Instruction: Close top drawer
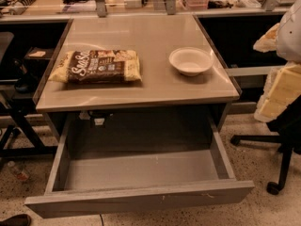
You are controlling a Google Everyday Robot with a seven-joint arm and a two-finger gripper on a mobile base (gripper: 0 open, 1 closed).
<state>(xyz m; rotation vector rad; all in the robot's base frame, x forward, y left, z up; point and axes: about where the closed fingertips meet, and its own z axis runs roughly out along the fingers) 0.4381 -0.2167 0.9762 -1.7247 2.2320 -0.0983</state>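
Top drawer wide open – not yet closed.
Your tool hangs beside the worktop, grip state can't tell – drawer front sits below it, well apart, so nothing pushes it yet.

Snack bag on tabletop L; white bowl R, well apart; chair base on floor, far R.

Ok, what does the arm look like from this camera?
Only part of the arm shows at the right edge, beside the table: a rounded white shell on top, and below it pale yellow, blocky, flat-faced segments that look like the gripper. No cables or markings visible.
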